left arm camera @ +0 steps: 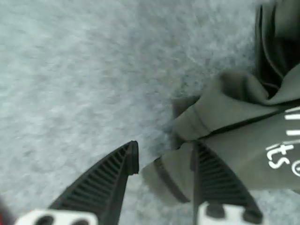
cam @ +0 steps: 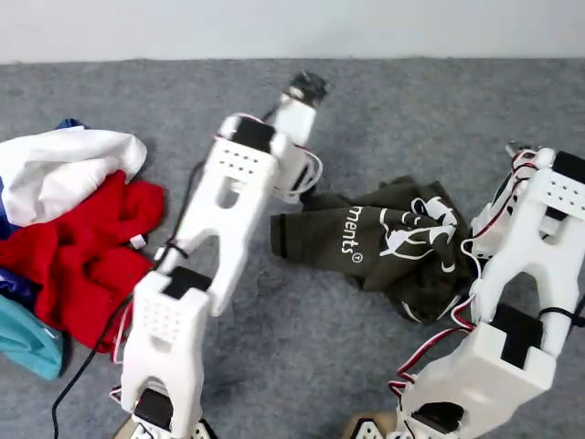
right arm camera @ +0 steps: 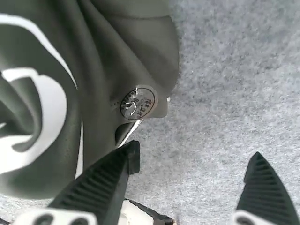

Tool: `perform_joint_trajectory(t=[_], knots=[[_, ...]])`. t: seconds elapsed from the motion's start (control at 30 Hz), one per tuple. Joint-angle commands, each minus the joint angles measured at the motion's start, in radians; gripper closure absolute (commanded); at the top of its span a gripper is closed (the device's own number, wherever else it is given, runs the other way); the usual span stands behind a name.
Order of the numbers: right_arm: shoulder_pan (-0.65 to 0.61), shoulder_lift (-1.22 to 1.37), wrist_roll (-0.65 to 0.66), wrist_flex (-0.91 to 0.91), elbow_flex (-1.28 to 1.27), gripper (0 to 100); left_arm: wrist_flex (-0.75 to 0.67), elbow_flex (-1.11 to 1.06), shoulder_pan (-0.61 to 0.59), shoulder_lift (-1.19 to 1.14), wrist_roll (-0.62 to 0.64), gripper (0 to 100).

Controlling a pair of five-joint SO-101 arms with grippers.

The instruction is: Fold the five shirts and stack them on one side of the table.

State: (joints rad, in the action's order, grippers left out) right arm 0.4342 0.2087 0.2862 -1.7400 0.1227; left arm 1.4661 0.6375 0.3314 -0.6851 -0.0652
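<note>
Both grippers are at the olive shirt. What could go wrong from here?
1. The left gripper is open astride a bunched edge of the olive shirt; closing may pinch several layers, so it won't spread flat.
2. The right gripper is open mostly over bare mat beside the shirt; it may close on nothing.
3. The red shirt lies close by the left arm; a sweep could drag it.

Left arm (cam: 219, 229): stretched from the 7 o'clock edge toward 12, wrist pitched down. Left gripper (left arm camera: 164, 161): jaws apart. Right arm (cam: 521, 274): folded at 4 o'clock, wrist near 3. Right gripper (right arm camera: 194, 161): jaws wide apart.
</note>
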Motion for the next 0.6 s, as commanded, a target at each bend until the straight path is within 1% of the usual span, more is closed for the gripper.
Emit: perform_joint_trajectory(t=[0.0, 0.2, 0.4, 0.57], knots=[[-0.007, -0.007, -0.012, -0.018, -0.009, 64.1, 0.040, 0.143, 0.037, -0.063, 0.015, 79], [-0.007, -0.007, -0.012, 0.012, -0.055, 64.1, 0.117, 0.421, 0.069, -0.255, 0.015, 79], [-0.007, -0.007, -0.011, 0.012, -0.061, 64.1, 0.256, 0.651, 0.075, -0.431, 0.015, 80], [-0.008, -0.007, -0.011, 0.012, -0.063, 64.1, 0.262, 0.766, 0.097, -0.542, 0.015, 80]])
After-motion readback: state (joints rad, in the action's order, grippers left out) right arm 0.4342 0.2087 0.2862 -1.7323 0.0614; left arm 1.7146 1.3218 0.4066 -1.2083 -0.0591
